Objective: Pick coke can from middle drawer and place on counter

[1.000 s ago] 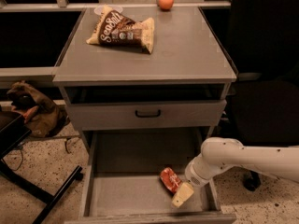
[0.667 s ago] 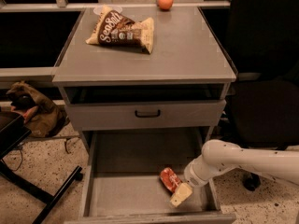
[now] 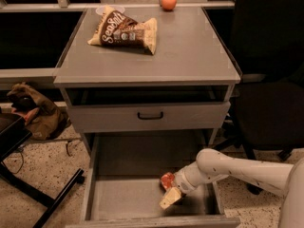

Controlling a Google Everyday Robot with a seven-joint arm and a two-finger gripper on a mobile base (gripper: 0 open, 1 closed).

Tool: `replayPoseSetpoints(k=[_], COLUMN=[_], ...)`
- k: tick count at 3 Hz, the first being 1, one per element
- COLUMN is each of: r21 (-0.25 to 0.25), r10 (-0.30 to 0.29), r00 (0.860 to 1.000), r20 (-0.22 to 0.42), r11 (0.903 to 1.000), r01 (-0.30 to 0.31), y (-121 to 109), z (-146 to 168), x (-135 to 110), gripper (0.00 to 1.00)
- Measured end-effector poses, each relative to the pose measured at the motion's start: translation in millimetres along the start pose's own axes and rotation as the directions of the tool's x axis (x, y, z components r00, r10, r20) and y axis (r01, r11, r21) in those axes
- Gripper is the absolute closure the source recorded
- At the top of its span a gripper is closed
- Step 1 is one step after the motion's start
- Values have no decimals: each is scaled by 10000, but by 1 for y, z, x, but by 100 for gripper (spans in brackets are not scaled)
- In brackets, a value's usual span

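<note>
The gripper [image 3: 171, 197] has edged slightly left inside the middle drawer [image 3: 128, 198], at the coke can [image 3: 166, 179], which lies just behind it. I cannot tell whether it grasps yet, so the lift probably remains ahead.

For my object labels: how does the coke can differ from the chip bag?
The coke can is small and red; the chip bag is larger, brown and cream. The can sits in the middle drawer, with the hand at it; the bag lies on the counter. Both rest on grey surfaces.
</note>
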State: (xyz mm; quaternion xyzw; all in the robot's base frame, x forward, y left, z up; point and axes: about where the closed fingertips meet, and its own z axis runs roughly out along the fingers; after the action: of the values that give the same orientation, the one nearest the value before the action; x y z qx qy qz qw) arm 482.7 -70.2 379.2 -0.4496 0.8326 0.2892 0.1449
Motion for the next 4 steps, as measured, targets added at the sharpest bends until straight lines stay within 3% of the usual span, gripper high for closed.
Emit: replayPoseSetpoints(k=[1,2,3,4], r21=[0,303,1139,2130], r10=[0,157,-271,-858], r00=[10000,9994,9950,9839], r20=[0,295,957,1569], r11=[10000,9994,9934,9757], r01=[0,-166,161,511], y=[0,-4,-4,-4], z=[0,4,0,-9], x=[0,-3,-23,-42], gripper=[0,0,0,0])
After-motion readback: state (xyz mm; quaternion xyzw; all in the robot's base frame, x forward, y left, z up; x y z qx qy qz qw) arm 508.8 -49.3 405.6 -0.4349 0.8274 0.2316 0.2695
